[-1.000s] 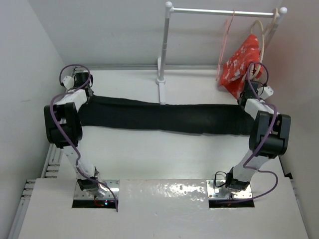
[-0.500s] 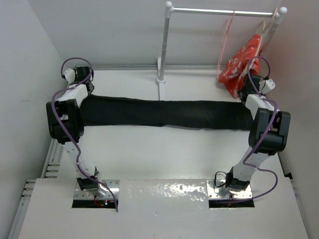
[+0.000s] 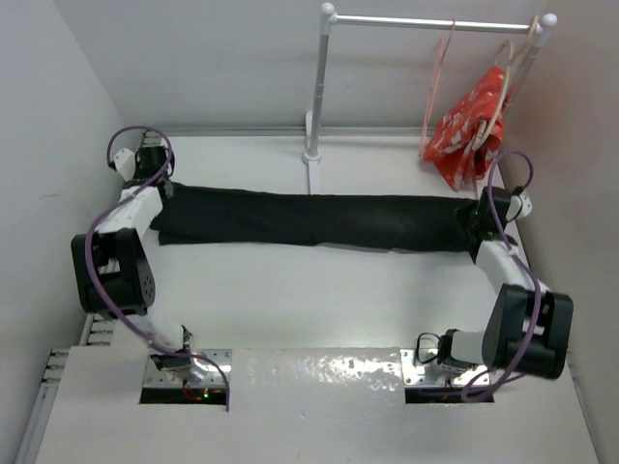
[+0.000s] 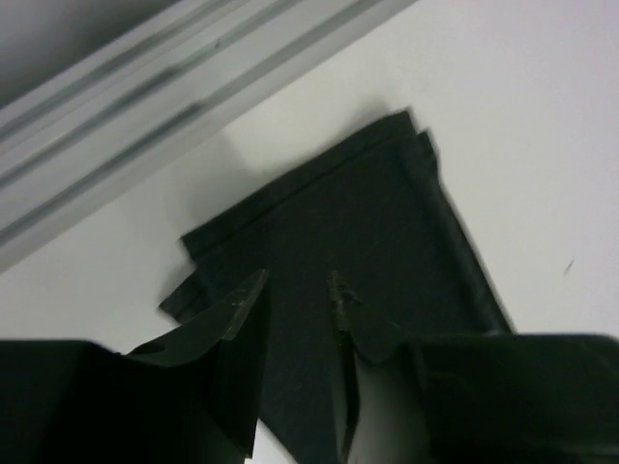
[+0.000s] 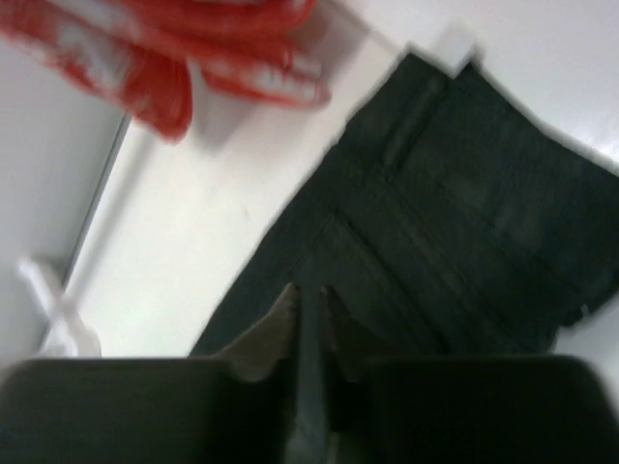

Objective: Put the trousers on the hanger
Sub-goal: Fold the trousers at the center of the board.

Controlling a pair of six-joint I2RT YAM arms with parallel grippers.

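The trousers point(image 3: 309, 220) lay stretched across the worktop point(image 3: 319, 290), each end near a side edge, with bare surface in front. The left tool point(image 4: 295, 290) stood part-open over one end. The right tool point(image 5: 309, 295) stood narrow over the other, grip unclear.

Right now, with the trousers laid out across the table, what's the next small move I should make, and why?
Probably bring the right gripper to the front edge of the trousers' right end to grip and adjust them. The trousers lie flat and stretched out, the left gripper stands open above their left end holding nothing, and the right gripper is above their right end.
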